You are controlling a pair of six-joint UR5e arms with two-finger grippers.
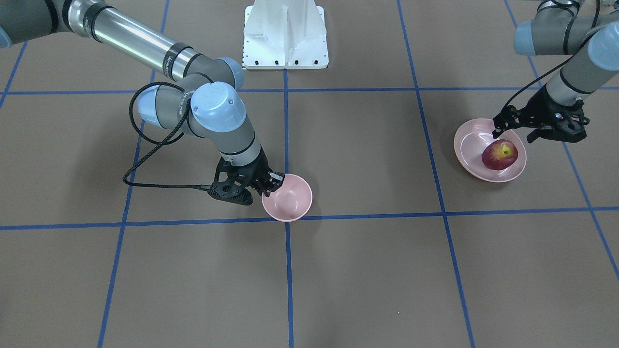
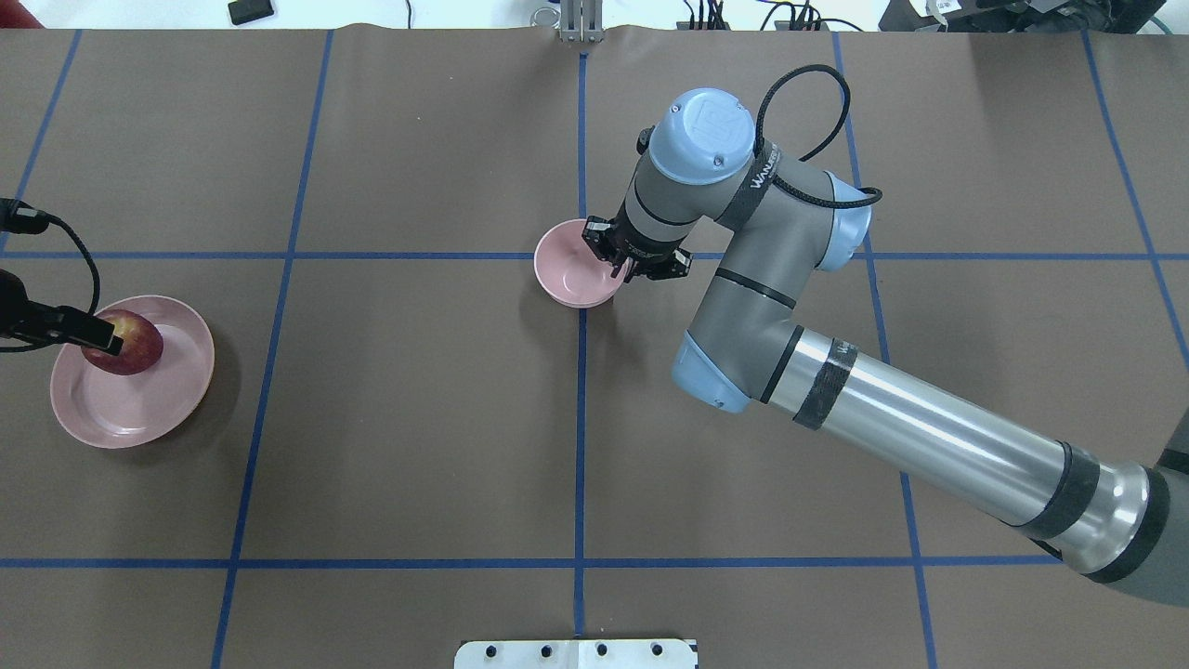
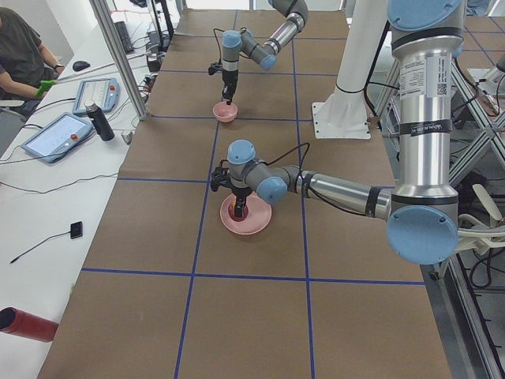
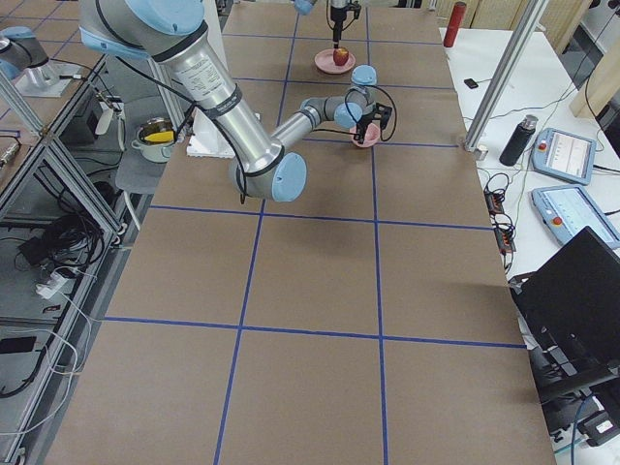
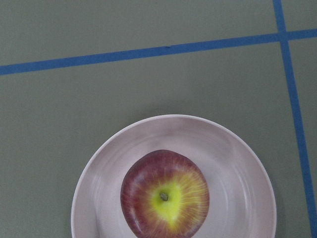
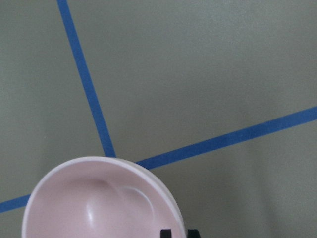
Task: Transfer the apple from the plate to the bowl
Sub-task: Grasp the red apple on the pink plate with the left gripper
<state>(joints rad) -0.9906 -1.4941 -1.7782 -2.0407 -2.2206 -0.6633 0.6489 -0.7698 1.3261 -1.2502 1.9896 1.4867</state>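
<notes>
Apple (image 5: 165,196): dark red with fine streaks, yellow-green patch round the stem dimple, stem up; lower centre of the left wrist view.
Apple location: on the plate (image 5: 237,163), slightly off its middle; right side of the front-facing view.
Plate: wide, shallow, pale pink, flat on the brown table (image 1: 362,145).
Left gripper (image 1: 515,134): just above the apple, fingers spread apart; contact with the apple can't be told.
Bowl (image 1: 290,198): small, deep, pale pink; lower centre-left of the front-facing view, beside a blue tape crossing (image 1: 287,218).
Right gripper (image 1: 276,180): fingertips close together, looks clamped on the bowl's rim.
Bowl vs plate: well apart.
</notes>
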